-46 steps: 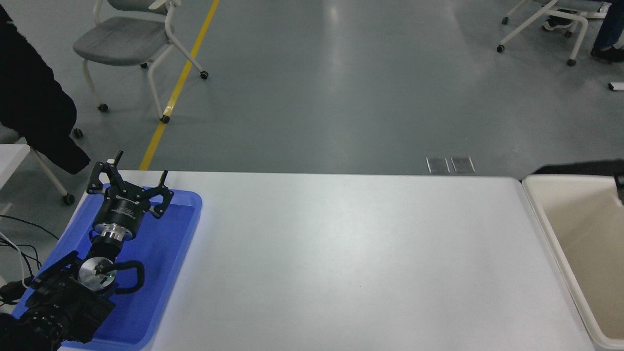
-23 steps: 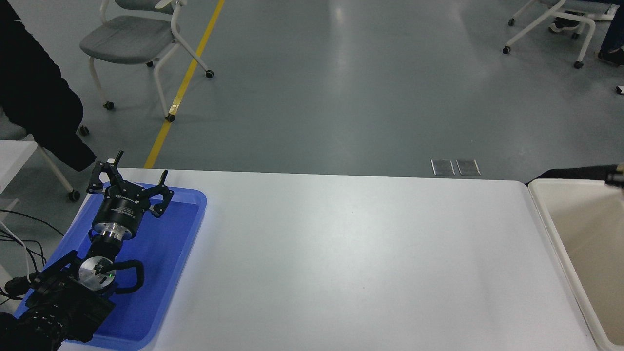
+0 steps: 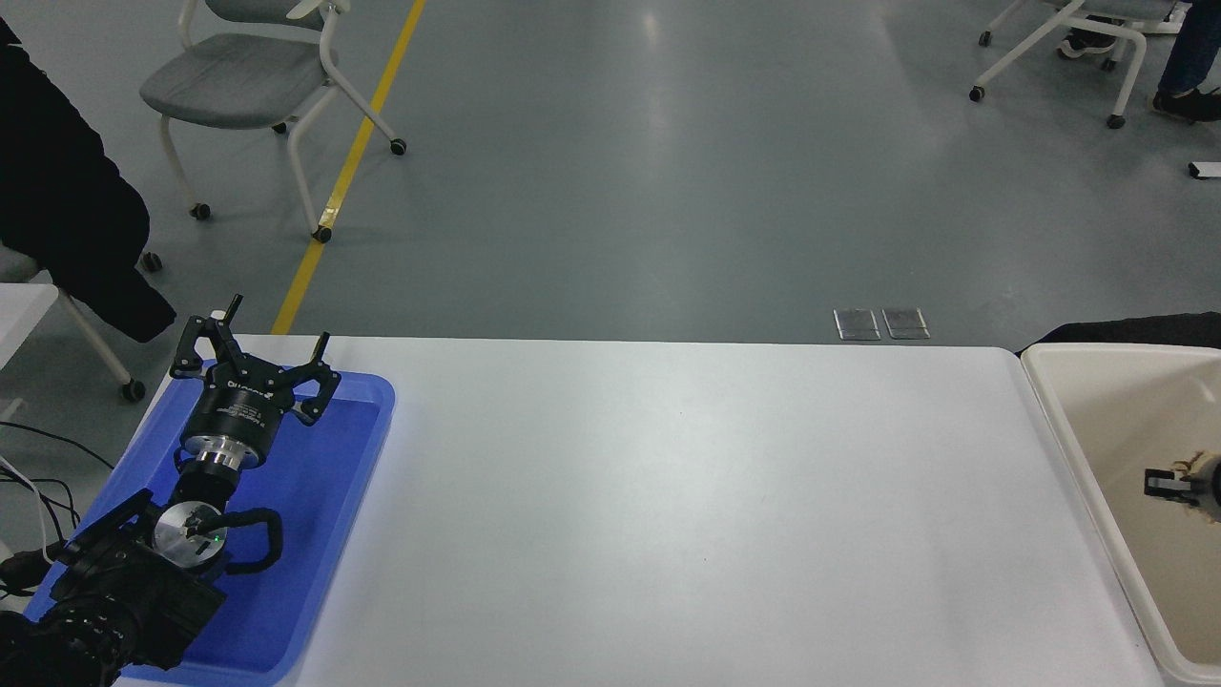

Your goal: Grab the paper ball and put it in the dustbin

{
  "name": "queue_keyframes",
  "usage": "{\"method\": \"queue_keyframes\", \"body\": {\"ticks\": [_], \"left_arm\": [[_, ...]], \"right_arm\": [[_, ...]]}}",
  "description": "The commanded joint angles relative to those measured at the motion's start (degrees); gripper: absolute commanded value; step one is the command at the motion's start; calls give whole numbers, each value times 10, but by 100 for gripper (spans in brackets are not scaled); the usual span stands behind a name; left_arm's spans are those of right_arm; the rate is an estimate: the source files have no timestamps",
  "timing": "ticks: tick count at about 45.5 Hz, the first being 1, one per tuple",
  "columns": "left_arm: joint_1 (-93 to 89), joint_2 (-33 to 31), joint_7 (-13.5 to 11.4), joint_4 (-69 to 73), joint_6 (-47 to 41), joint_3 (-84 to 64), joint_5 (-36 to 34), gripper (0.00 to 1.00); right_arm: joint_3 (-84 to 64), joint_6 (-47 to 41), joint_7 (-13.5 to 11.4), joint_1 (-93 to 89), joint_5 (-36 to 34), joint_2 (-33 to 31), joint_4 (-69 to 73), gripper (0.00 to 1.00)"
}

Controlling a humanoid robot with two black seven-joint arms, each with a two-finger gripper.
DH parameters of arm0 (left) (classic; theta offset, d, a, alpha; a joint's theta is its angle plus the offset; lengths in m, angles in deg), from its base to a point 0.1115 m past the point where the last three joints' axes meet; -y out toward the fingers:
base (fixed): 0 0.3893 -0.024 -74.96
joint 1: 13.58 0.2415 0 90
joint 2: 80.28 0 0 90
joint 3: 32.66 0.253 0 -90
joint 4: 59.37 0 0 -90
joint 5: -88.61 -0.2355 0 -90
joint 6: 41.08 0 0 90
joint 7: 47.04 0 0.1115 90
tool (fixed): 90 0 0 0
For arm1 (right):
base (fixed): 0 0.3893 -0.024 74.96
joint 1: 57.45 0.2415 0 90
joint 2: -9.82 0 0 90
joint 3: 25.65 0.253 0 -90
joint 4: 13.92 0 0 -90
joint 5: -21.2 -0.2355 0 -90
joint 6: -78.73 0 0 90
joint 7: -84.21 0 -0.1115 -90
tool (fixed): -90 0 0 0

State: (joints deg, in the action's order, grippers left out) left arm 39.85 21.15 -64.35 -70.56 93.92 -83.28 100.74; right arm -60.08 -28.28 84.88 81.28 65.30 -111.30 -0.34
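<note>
The white table stood before a grey floor. From the head view, the left gripper hung spread wide over the blue tray. At the right edge, inside the dustbin, the right gripper barely showed, jaw state unclear, with the tan paper ball against it.

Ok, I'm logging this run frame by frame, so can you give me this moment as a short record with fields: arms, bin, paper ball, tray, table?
left gripper: open, parked over the blue tray at the table's left end
right gripper: only a tip shows at the right edge, over the inside of the dustbin; open or shut cannot be told
paper ball: a tan bit shows at that tip, cut off by the picture's edge
table: white, dustbin standing at its right end
</note>
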Motion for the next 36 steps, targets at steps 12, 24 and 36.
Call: {"method": "queue_keyframes", "body": {"ticks": [12,24,36], "left_arm": [[0,0,0,0,0,0,0,100],[0,0,0,0,0,0,0,100],[0,0,0,0,0,0,0,100]], "right_arm": [[4,6,-1,2,0,4,-2,0],[4,20,-1,2,0,6,-2,0],[11,38,-1,2,-1,7,-2,25]]}}
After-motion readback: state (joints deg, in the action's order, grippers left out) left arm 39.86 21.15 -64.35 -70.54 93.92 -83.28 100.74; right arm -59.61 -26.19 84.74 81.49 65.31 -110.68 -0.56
